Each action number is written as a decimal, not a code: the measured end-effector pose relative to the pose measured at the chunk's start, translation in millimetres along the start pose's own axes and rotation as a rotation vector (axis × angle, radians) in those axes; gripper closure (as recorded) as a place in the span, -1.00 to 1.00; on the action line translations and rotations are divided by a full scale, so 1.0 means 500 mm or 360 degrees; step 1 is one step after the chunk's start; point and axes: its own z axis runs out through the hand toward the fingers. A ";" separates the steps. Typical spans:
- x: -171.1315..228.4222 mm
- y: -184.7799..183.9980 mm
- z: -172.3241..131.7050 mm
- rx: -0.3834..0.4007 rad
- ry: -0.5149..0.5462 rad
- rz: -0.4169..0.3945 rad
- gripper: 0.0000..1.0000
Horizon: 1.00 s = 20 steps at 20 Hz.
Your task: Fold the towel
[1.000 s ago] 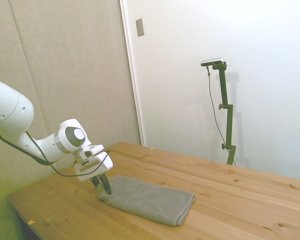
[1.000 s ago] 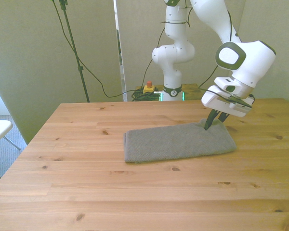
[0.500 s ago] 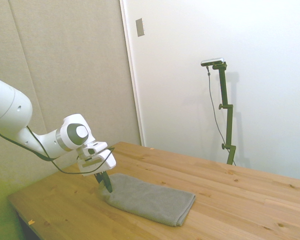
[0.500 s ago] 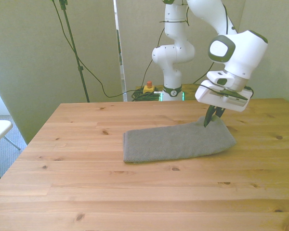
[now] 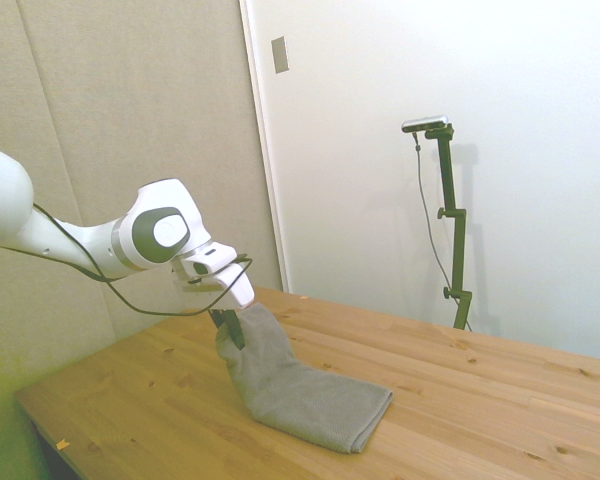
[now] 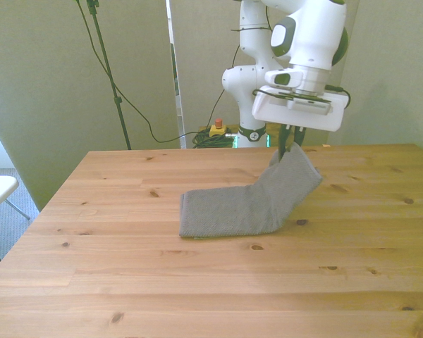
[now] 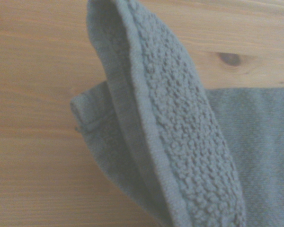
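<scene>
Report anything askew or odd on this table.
Nothing stands out. The hand pinches one end of the grey towel and holds it raised; the other end lies flat on the wooden table.

The towel [image 6: 247, 204] is showing as plain grey cloth with no print; in the wrist view [image 7: 180, 142] it is reading grey with a bluish cast, its looped pile giving a pebbly texture beside a smoother woven hem band. The table [image 6: 127, 282] is showing warm honey-coloured wood, striped along its planks with paler and darker grain and dotted with dark brown knots, one of them lying close beside the towel. The gripper [image 6: 290, 143] is showing dark fingers under a white head, and the arm [image 5: 100, 245] is looking white with a grey disc at its joint and a thin black cable.
</scene>
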 end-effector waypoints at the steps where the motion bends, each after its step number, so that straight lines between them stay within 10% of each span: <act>1: 0.018 0.018 -0.007 0.0011 0.0000 0.0022 1.00; 8: 0.137 0.175 0.000 0.0027 -0.0014 0.0200 1.00; 9: 0.150 0.201 0.006 0.0026 -0.0020 0.0224 -1.00; 20: 0.203 0.264 0.060 0.0133 -0.0078 0.0280 -1.00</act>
